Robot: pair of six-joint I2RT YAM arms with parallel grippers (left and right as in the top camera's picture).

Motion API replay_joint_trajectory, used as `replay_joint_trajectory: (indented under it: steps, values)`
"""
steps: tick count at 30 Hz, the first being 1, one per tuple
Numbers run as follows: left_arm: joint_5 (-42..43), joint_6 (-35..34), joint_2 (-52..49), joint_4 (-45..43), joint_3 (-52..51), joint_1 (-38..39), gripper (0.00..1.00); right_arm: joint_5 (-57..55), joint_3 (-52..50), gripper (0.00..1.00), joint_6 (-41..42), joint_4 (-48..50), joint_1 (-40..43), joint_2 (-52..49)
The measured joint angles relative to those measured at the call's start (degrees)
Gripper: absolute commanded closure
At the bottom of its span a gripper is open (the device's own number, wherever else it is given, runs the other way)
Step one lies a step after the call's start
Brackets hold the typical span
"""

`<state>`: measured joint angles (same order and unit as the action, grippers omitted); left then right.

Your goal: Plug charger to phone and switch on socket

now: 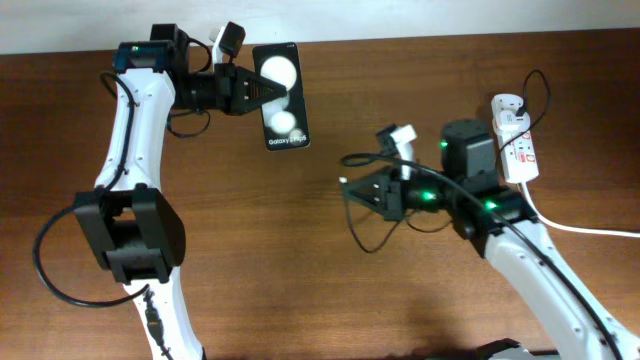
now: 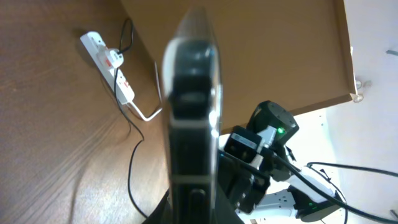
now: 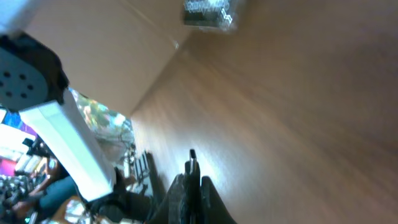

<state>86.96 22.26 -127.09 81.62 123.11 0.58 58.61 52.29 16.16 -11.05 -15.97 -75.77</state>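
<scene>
1. The phone (image 1: pixel 281 95) is just left of centre, toward the back of the table (image 1: pixel 400 300), gripped by one long edge in my left tool (image 1: pixel 262 92).
2. The socket (image 1: pixel 518 140) lies at the far right, well apart from both tools.
3. The charger (image 3: pixel 192 159) has its plug tip clamped in my right tool (image 1: pixel 350 186), mid-table. I can't see the phone's port. I'd line the tip up squarely with the phone's end, hold the phone rigid and push in straight and slowly.

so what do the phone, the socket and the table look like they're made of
phone: glossy glass or polished plastic, by the look of it.
socket: white moulded plastic, probably; smooth, with red markings.
table: brown wood or wood-look laminate; grain lines show, but which one I cannot tell.
</scene>
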Motion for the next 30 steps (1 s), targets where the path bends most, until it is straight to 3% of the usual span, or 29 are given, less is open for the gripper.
replay_joint_trajectory:
  steps: [7,30]
  values:
    - [0.1,-0.6,0.0,-0.3,0.0,2.3,1.0,-1.8,0.0,0.96,11.4,15.4,-5.2,-7.6]
    - [0.2,-2.8,0.0,-2.2,0.0,7.0,1.0,-3.5,0.0,0.96,16.0,20.3,-5.2,-7.9]
